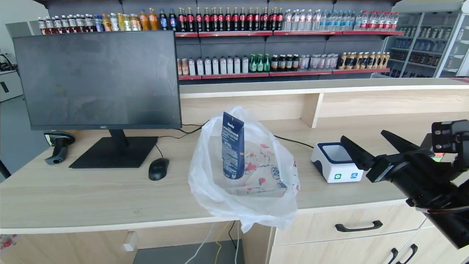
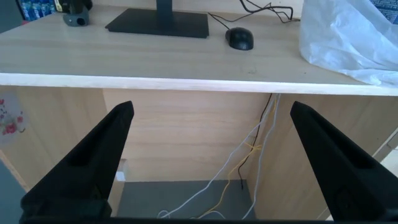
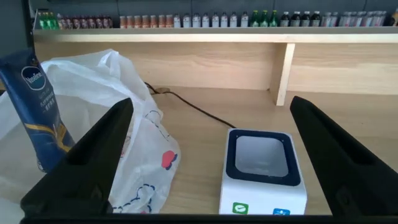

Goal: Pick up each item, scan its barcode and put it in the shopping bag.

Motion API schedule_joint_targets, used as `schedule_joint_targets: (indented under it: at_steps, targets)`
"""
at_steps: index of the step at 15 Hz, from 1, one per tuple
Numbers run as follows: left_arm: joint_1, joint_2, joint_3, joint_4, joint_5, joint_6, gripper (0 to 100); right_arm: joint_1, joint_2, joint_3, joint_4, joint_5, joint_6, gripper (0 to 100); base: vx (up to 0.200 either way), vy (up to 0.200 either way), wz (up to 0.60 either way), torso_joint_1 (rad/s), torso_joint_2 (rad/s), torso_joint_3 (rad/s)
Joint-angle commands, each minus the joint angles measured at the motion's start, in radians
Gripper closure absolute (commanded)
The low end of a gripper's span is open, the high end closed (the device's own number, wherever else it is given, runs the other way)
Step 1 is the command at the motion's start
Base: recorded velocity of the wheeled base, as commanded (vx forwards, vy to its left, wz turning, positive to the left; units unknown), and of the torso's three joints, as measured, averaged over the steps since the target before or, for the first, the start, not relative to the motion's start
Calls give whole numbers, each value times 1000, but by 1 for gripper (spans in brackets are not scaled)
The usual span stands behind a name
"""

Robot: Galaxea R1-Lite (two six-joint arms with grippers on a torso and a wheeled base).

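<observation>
Steer right tool [image 1: 362,135], spread and empty near scanner [image 1: 335,165], wide of bag [image 1: 256,198] at its left, tube [image 1: 232,146] upright inside; park left tool [image 2: 211,106], also spread, in front of counter [image 2: 124,56].

The right arm [image 1: 421,179] is sitting at the lower right of the head-view frame, pointing up and left toward the centre. The right gripper [image 1: 362,136] is holding its two black fingers [image 1: 357,152] spread wide. The left gripper [image 2: 211,109] is likewise holding its fingers parted.
</observation>
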Motion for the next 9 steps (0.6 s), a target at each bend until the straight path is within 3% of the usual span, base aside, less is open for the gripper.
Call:
schedule_joint_targets:
  at_steps: [1,9]
  targets:
    - [-2,0,0,0,0,-1,0,0,-5,4,-3,0,0,0,0,-200,0,2,2,12]
    - [0,0,0,1,0,-1,0,0,-17,6,-3,0,0,0,0,-200,0,6,1,1]
